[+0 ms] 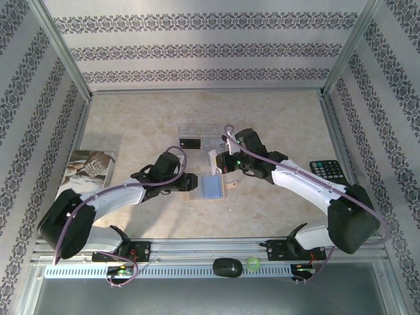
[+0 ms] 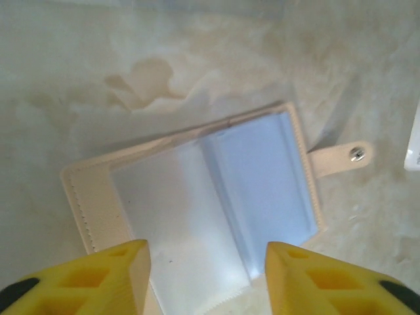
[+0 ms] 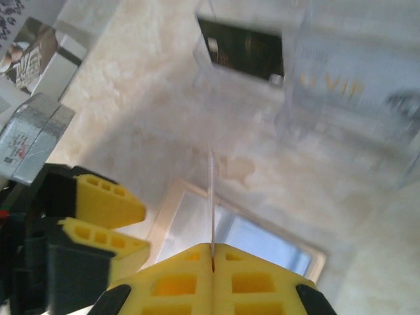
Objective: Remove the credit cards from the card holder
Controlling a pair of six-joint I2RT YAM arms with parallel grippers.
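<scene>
The card holder [image 1: 209, 186] lies open on the table, tan outside and pale blue-grey inside [image 2: 216, 190], its tab [image 2: 341, 157] pointing right. My left gripper [image 2: 207, 275] is open, its yellow fingers [image 2: 105, 275] apart above the holder's left part, with nothing between them. My right gripper [image 3: 212, 252] is shut on a pale credit card [image 3: 211, 190], seen edge-on and held upright above the holder [image 3: 262, 239]. In the top view that card [image 1: 213, 159] sits just behind the holder. A black credit card [image 1: 190, 141] lies in the clear tray [image 1: 210, 133].
A printed booklet [image 1: 88, 167] lies at the left, and a black keypad device [image 1: 330, 172] at the right. The clear tray [image 3: 354, 85] stands close behind the right gripper. A black oval object [image 1: 227, 267] and a green ball [image 1: 252, 264] rest on the front rail. Patterned walls enclose the table.
</scene>
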